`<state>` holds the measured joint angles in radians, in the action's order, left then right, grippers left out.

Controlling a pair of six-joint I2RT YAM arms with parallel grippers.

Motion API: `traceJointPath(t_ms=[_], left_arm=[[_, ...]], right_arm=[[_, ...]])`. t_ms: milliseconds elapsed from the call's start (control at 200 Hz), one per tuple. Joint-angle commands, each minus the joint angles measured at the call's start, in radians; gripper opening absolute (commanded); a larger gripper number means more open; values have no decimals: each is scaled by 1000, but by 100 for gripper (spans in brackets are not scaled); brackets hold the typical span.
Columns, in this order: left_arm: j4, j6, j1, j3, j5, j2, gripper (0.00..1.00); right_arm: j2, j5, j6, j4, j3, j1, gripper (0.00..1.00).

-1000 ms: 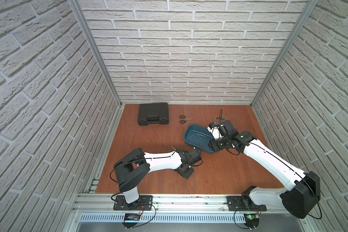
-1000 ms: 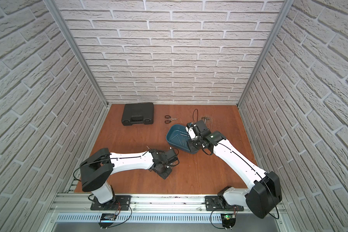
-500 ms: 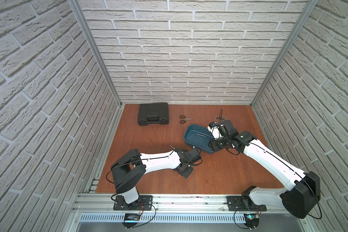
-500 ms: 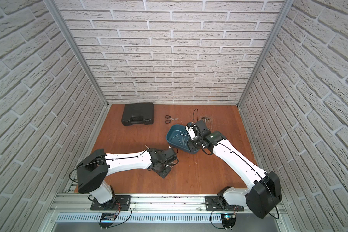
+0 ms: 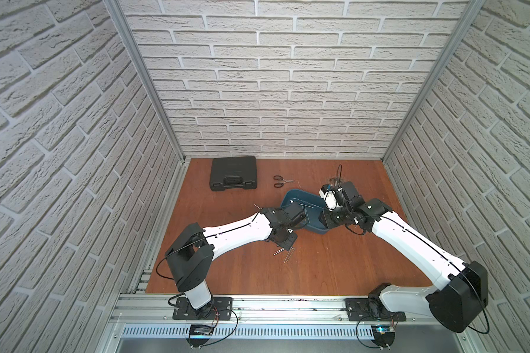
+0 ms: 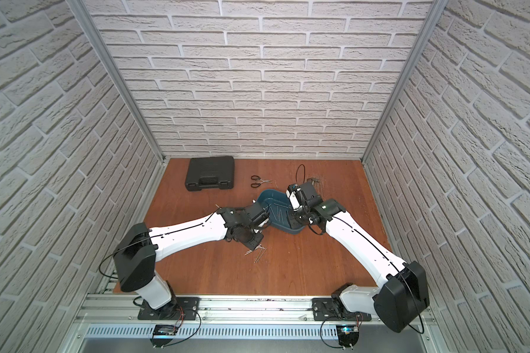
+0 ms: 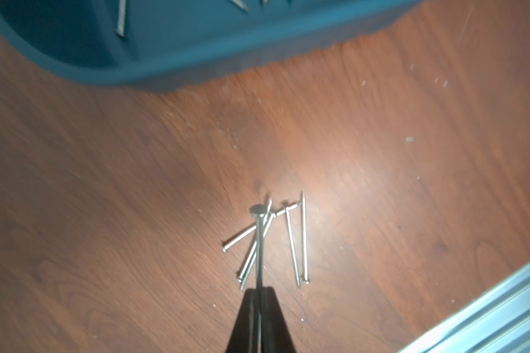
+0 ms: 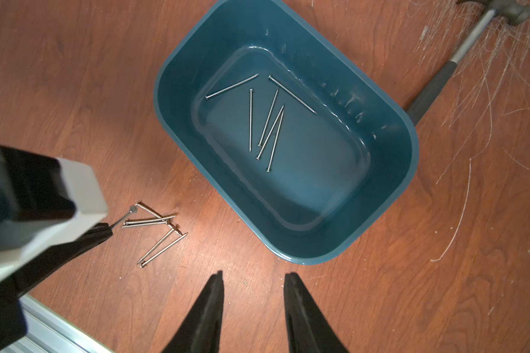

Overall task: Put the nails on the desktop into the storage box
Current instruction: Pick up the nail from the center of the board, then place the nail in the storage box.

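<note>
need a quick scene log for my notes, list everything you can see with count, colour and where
storage box: one, teal, mid desktop between the arms
nails in the box: six, silver, lying on its floor
loose nails: about five, silver, piled on the desktop beside the box
held nail: one, silver, above that pile
case: one, black, far left of the desktop
scissors: one pair, black handles, just right of the case
hammer: one, grey head, black grip, on the far side of the box
desktop: one, reddish-brown wood grain
left gripper: black, shut on the held nail
right gripper: black, open, empty, near the box
</note>
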<state>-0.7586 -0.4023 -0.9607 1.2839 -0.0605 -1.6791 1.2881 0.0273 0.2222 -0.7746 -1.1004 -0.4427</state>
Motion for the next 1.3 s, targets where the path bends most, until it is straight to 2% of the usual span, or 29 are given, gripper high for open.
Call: traceJointPath(t_ms=[0, 545, 940, 1045, 1135, 1295], left_arm=[[-30, 50, 32, 87, 23, -45, 0], [-92, 65, 139, 448, 78, -295, 0], [-104, 61, 155, 541, 68, -363, 3], [-101, 59, 156, 553, 62, -360, 11], [-103, 54, 158, 569, 55, -357, 26], [-111, 56, 158, 588, 33, -328, 33]], right_arm=[[-42, -8, 16, 17, 15, 8, 37], [-148, -36, 37, -10, 74, 29, 37], [-173, -32, 31, -32, 76, 32, 38], [-168, -26, 28, -37, 73, 30, 38], [-164, -17, 26, -38, 71, 31, 38], [-154, 11, 26, -31, 73, 30, 38]])
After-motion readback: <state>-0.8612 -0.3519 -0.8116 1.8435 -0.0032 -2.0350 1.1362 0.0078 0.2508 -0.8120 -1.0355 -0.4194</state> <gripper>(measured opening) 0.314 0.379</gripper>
